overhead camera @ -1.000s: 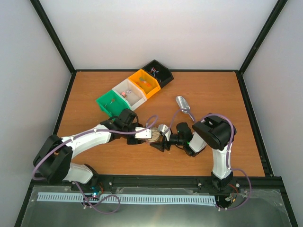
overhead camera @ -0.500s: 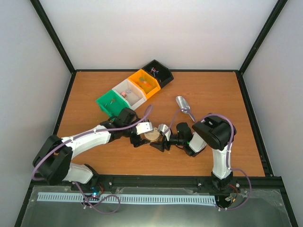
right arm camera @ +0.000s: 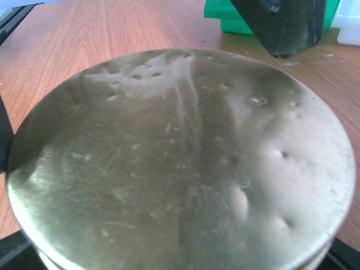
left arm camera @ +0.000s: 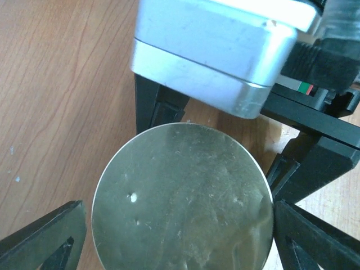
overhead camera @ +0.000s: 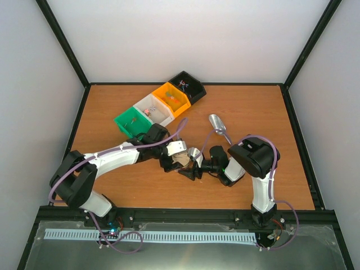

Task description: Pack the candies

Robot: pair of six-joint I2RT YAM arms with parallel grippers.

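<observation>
Overhead, a slanting row of four bins runs up and to the right on the worktop [overhead camera: 112,185]: a green bin [overhead camera: 125,125], a white bin [overhead camera: 160,114], an orange bin [overhead camera: 179,104] and a black bin [overhead camera: 194,90], each touching its neighbour. The candies [overhead camera: 147,112] lie as a few tiny wrapped pieces inside these bins. A pinkish one shows in the white bin and a red and pale cluster in the black one.

Near the green bin, the left arm reaches toward the middle of the worktop. The left gripper [left arm camera: 179,205] has its jaws open around the round gold lid [left arm camera: 183,197], one dark finger [left arm camera: 45,242] at each side of the rim.

From the right, the right gripper [overhead camera: 190,167] meets the same spot. In the left wrist view its black fingers [left arm camera: 154,109] pass beneath the lid's edge on either side. Those jaws hold the lid, and the lid fills the right wrist view.

Farther right and toward the back, a metal scoop [overhead camera: 219,128] lies on the worktop, apart from both grippers.
</observation>
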